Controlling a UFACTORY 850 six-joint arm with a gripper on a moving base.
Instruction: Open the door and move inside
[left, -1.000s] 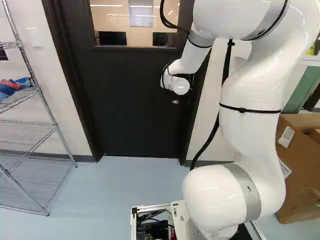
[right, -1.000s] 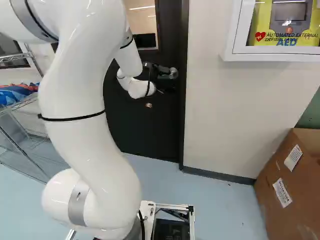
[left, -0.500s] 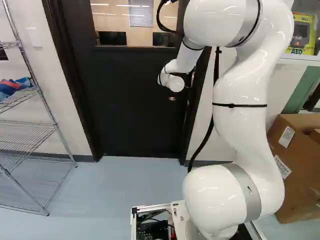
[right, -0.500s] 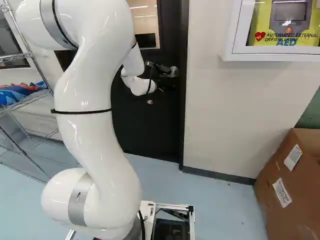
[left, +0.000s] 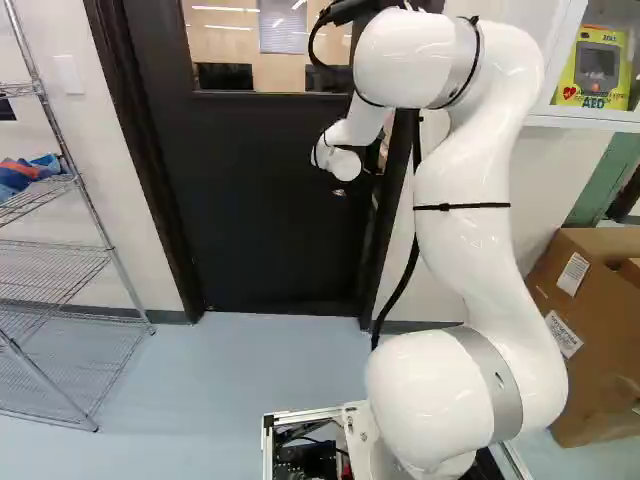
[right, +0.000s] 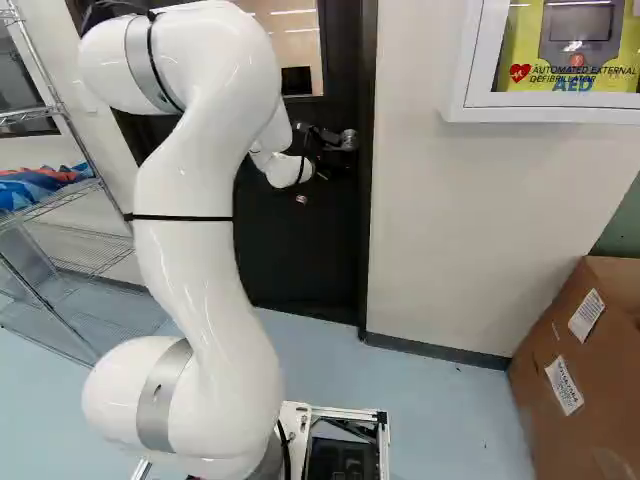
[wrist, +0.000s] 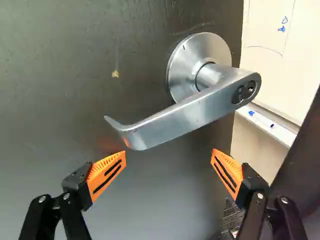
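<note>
From where I stand, the door (left: 260, 190) is ajar: a gap runs between its latch edge and the dark frame (right: 367, 210). The wrist view shows a whiteboard (wrist: 287, 75) through this gap, with a blue marker (wrist: 251, 113) on its tray. A window (left: 225, 45) occupies the upper part of the door panel.

The lever handle (wrist: 175, 120) is mounted on the door, close to the latch edge. Its round base plate (wrist: 182, 62) lies against the panel; the lever extends from the latch-edge side back across the panel, and its free end is curved. A lock cylinder (wrist: 245, 92) is set in the lever at the pivot end.

End effector status: the gripper (right: 325, 155) is spread wide, its orange pads (wrist: 106, 175) well apart, and it has hold of nothing. The lever crosses ahead of the fingertips. Whether a fingertip touches it cannot be determined.

The arm (right: 200, 260) rises from the base and bends over toward the door, with its wrist (left: 345, 163) near the latch side.

Surroundings: a wire rack (left: 107, 232) stands at the left of the left base view, with blue and orange fabric (left: 30, 170) on one shelf. At the right of the right base view, a cardboard box (right: 600, 430) rests on the floor (right: 430, 400), below a wall cabinet (right: 460, 108) containing a yellow unit (right: 520, 50).
</note>
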